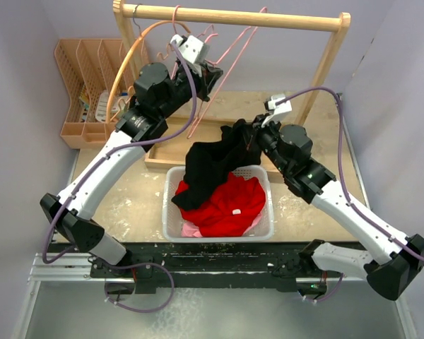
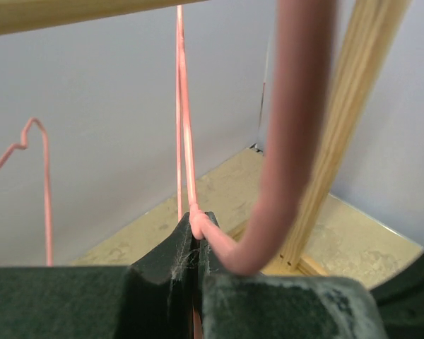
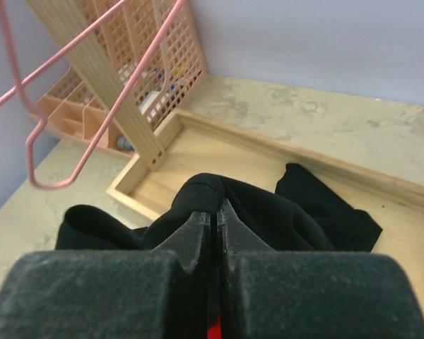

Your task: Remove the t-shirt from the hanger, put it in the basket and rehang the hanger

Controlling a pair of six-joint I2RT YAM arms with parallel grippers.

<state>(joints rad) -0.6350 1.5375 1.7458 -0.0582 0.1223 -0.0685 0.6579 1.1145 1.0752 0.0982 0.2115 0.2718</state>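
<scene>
The left gripper is pinching the pink hanger wire under the far rail, while the right gripper is clamping the black t-shirt, which is draping down into the near basket over red cloth bearing a white tag too small to read.

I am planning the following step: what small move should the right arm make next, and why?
Probably carry the black t-shirt over the white basket and open. The right gripper pinches it, and it looks free of the pink hanger.
</scene>
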